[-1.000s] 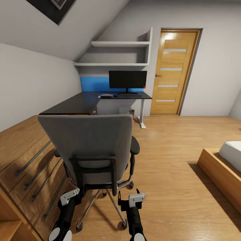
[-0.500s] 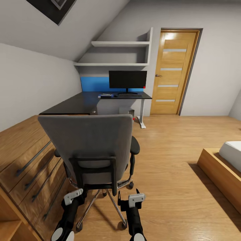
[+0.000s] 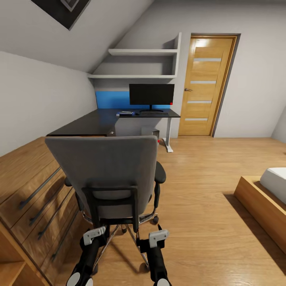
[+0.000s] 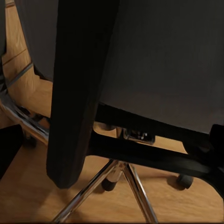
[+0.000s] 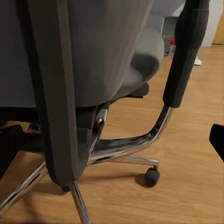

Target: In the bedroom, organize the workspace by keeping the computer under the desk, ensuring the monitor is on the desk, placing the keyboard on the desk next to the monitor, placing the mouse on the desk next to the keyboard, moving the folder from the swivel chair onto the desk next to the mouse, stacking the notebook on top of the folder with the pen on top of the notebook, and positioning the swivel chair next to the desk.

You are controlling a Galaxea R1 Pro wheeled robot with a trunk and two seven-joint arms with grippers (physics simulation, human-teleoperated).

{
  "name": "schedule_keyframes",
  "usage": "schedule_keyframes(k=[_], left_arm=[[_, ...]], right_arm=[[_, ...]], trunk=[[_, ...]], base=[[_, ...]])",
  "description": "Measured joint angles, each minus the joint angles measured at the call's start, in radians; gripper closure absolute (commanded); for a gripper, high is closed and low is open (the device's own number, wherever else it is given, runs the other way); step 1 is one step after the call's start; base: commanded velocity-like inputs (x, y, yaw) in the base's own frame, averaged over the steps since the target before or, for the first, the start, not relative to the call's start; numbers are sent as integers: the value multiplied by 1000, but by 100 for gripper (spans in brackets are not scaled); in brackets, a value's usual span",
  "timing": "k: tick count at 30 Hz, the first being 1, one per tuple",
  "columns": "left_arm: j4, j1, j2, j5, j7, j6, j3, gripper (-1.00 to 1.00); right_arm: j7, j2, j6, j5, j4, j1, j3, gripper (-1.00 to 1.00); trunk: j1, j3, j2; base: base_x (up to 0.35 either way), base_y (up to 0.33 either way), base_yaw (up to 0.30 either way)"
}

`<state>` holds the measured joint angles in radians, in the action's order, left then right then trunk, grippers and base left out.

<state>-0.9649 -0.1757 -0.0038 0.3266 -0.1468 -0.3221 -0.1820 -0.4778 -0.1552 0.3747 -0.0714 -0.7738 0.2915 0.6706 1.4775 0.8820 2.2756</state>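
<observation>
Head view: we see swivel chair (image 3: 104,174) back-on, just ahead of left end effector (image 3: 94,235) and right end effector (image 3: 158,236); their finger spacing we cannot tell. Monitor (image 3: 151,94) stands on black desk (image 3: 99,121) far off. Left wrist view: chair's black back strut (image 4: 77,88) close. Right wrist view: armrest (image 5: 186,51), chrome base (image 5: 126,147).

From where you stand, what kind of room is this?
Probably an attic bedroom with a work corner: a sloped ceiling, a black desk with a monitor, and a bed's corner.
</observation>
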Motion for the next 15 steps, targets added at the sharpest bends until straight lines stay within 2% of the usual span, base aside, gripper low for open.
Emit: schedule_keyframes(k=[8,15], left_arm=[[10,0,0,-1,1,0,-4,-100],[12,0,0,-1,0,0,-4,-100]], right_arm=[[20,-5,-7,10,0,0,47,-100],[27,-13,-46,11,-3,0,54,-100]], trunk=[[0,0,0],[0,0,0]], base=[[0,0,0],[0,0,0]])
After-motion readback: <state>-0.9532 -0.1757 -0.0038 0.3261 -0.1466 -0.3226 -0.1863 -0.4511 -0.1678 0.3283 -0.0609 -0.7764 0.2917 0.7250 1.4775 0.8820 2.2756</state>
